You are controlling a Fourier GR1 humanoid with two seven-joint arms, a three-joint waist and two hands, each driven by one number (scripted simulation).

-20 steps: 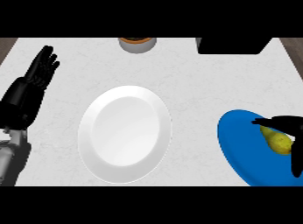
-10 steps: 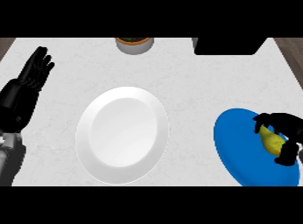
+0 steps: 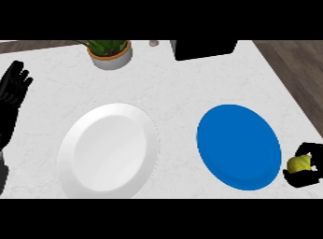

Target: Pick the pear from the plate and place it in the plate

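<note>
Curling round one pear (image 3: 299, 163), right hand (image 3: 319, 164) sits beside two plates: blue plate (image 3: 237, 145), white plate (image 3: 109, 150).

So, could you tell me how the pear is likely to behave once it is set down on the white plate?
The pear, enclosed by the right hand, looks rounded, so it may roll. The white plate looks shallow and smooth, so it might not stop it.

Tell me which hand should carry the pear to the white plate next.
The right hand: its fingers are already curled around the pear, beside the blue plate. The left hand rests open to the left of the white plate.
</note>
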